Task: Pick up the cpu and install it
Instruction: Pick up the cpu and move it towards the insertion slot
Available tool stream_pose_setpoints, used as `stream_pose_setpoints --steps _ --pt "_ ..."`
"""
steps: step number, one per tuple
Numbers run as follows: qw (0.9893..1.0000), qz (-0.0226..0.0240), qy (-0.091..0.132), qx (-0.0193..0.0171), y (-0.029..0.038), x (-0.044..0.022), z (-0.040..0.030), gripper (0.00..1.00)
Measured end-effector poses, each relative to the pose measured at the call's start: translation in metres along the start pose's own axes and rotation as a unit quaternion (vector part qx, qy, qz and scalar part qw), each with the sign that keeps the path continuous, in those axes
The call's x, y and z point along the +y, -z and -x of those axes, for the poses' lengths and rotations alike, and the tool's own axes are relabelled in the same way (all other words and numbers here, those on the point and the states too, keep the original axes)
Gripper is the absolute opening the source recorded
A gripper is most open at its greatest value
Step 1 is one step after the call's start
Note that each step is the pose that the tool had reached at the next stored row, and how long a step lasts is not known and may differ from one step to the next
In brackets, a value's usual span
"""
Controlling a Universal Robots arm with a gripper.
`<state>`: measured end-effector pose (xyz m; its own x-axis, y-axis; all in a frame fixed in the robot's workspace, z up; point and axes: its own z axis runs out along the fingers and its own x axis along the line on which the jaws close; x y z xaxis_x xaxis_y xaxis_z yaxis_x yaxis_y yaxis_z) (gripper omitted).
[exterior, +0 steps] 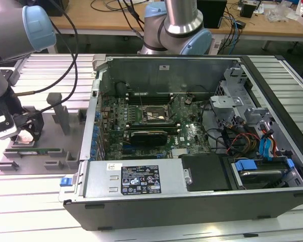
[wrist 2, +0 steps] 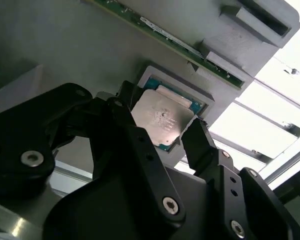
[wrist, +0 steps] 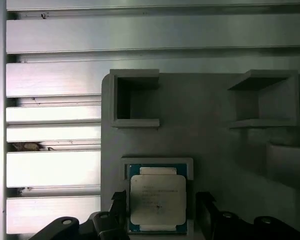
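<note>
The cpu (wrist: 157,200), a flat square chip with a silver-grey top, lies in a shallow pocket of the grey parts holder (wrist: 210,145). In the second wrist view the cpu (wrist 2: 162,120) sits between my two black fingers (wrist 2: 197,140). My gripper (wrist: 160,204) is open, one finger on each side of the chip with a thin gap to its edges. In the exterior view my gripper (exterior: 24,132) is low over the holder (exterior: 45,151) at the exterior view's left. The dark framed socket (exterior: 151,115) sits on the motherboard inside the open computer case (exterior: 192,191).
A long green memory stick (wrist 2: 160,32) lies in a slot of the holder beside the cpu pocket. Upright grey posts (exterior: 58,111) rise from the holder. The case wall (exterior: 93,116) stands between holder and motherboard. A second arm's base (exterior: 179,25) is behind the case.
</note>
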<state>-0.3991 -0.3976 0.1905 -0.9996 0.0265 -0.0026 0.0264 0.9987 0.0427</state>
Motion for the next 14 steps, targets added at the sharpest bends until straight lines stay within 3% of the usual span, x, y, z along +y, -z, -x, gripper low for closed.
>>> stream_pose_setpoints --steps 14 --pt "1.0 0.0 0.001 0.0 -0.0026 0.0024 -0.0029 0.66"
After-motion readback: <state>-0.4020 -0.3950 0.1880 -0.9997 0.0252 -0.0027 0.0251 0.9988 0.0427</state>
